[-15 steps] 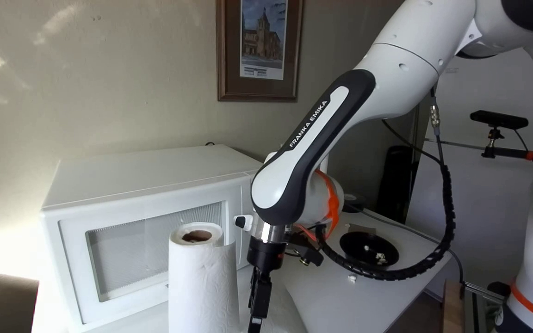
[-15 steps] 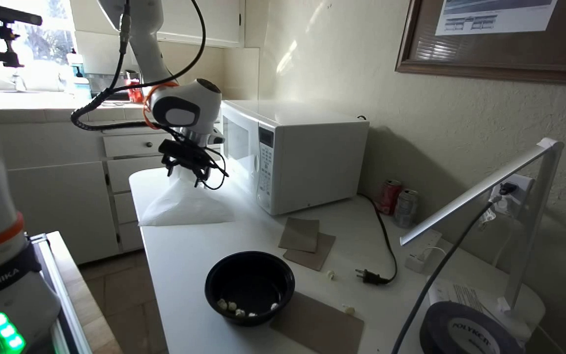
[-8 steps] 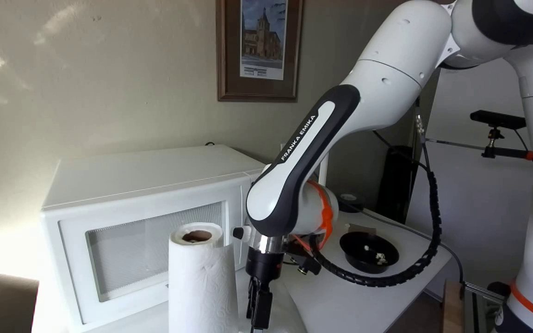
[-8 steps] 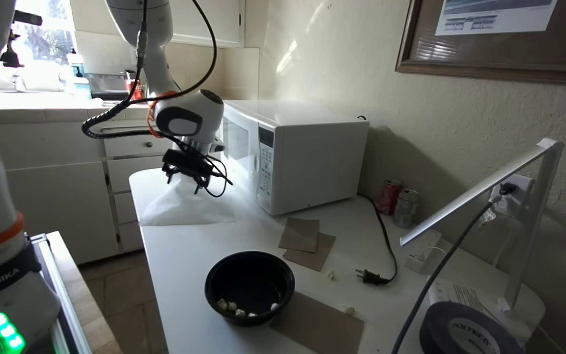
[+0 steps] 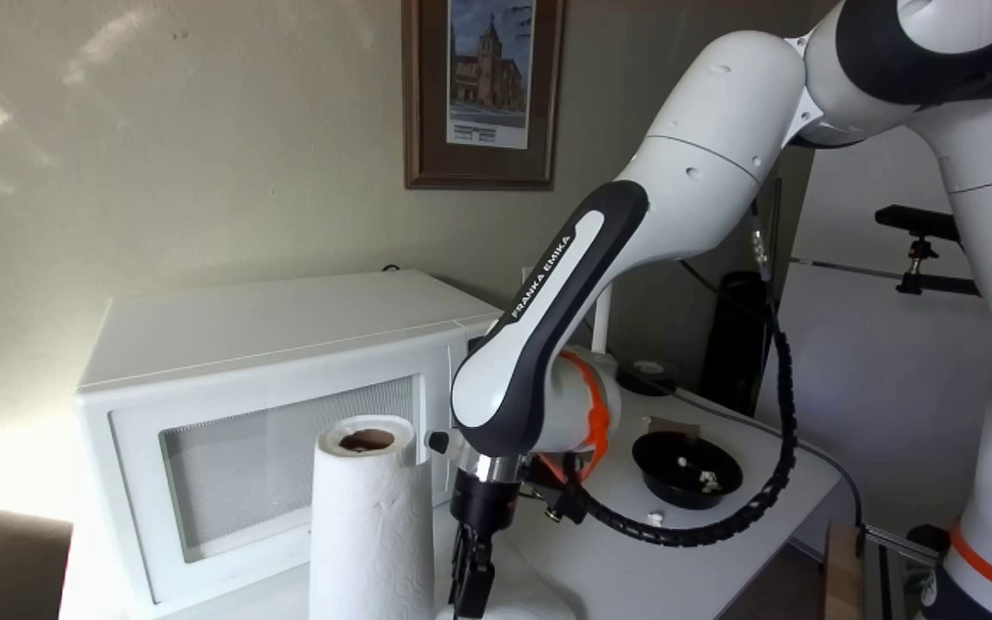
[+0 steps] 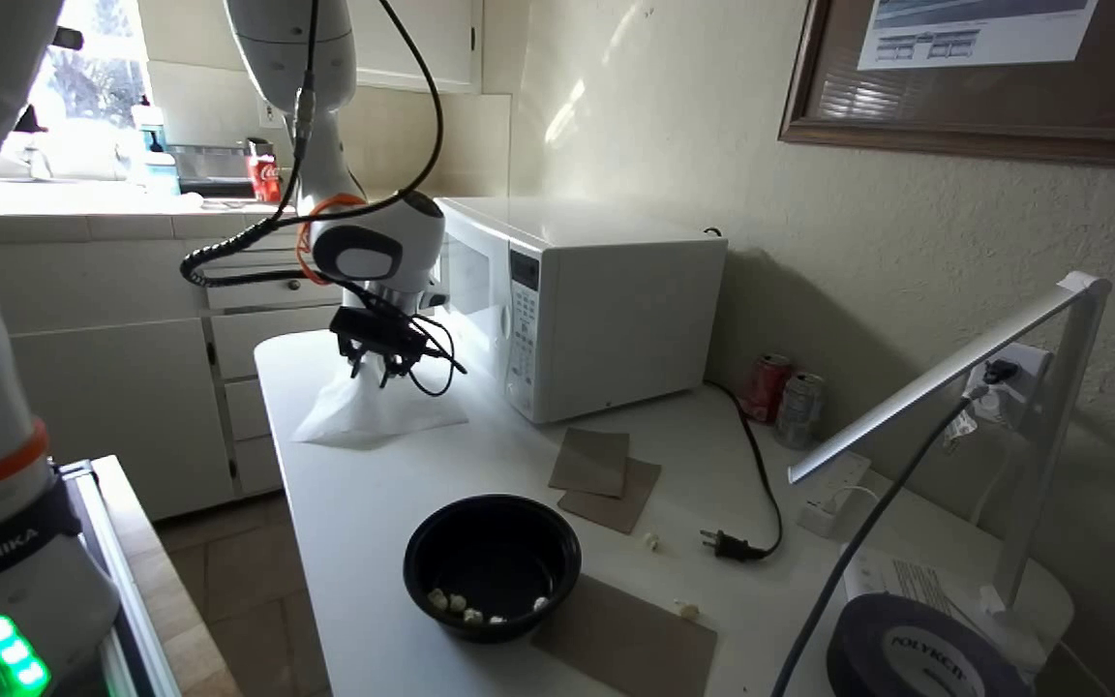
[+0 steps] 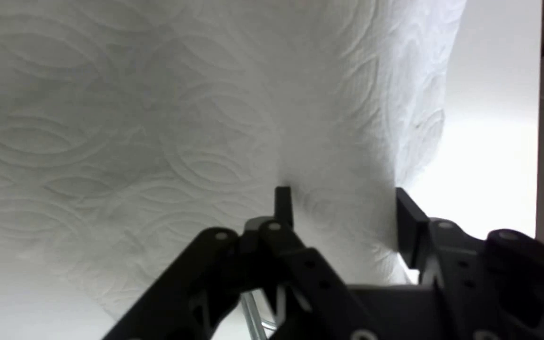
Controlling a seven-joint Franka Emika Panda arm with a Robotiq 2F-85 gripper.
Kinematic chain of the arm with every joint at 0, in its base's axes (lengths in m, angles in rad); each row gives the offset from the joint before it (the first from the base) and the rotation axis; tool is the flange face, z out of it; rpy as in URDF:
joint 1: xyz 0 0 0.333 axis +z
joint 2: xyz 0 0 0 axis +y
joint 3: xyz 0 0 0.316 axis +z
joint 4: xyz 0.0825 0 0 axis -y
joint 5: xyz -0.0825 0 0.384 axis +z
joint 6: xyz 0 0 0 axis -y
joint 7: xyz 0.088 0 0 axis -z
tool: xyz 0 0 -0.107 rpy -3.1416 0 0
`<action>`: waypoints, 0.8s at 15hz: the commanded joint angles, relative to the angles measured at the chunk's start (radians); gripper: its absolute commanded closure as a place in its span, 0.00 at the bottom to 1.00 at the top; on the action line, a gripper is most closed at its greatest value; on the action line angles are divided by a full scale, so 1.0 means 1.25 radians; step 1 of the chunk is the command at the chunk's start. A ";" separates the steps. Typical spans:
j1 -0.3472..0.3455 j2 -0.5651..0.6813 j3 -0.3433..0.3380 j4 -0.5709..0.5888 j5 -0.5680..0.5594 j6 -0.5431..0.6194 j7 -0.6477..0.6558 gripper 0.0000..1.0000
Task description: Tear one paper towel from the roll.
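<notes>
The roll (image 5: 368, 534) stands upright in front of the microwave, its brown core showing on top. The paper towel, a white embossed sheet, hangs off the roll and spreads onto the table in an exterior view (image 6: 374, 414); it fills much of the wrist view (image 7: 135, 118). My gripper (image 7: 343, 208) points down just beside the roll, low over the sheet. Its fingers (image 7: 284, 205) stand apart, with a raised fold of the sheet between them. In an exterior view the gripper (image 6: 371, 376) hides most of the roll; in another its fingertips reach the bottom edge.
The white microwave (image 5: 272, 405) stands behind the roll. A black bowl (image 6: 492, 571) with popcorn, brown cards (image 6: 591, 460), a power plug (image 6: 737, 547), cans (image 6: 799, 411), a lamp (image 6: 945, 378) and a tape roll (image 6: 920, 649) are on the table. A metal rod (image 7: 253, 316) shows behind the fingers.
My gripper has moved down and a little towards the roll. Its fingers have drawn closer together. The sheet has bunched up between them and its near left corner has been pulled inward.
</notes>
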 commanded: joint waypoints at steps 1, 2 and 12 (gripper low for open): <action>-0.024 0.027 0.024 0.009 -0.023 0.025 0.002 0.77; -0.026 0.023 0.023 0.007 -0.026 0.023 0.007 0.85; -0.099 -0.017 0.071 -0.025 0.049 0.038 -0.010 1.00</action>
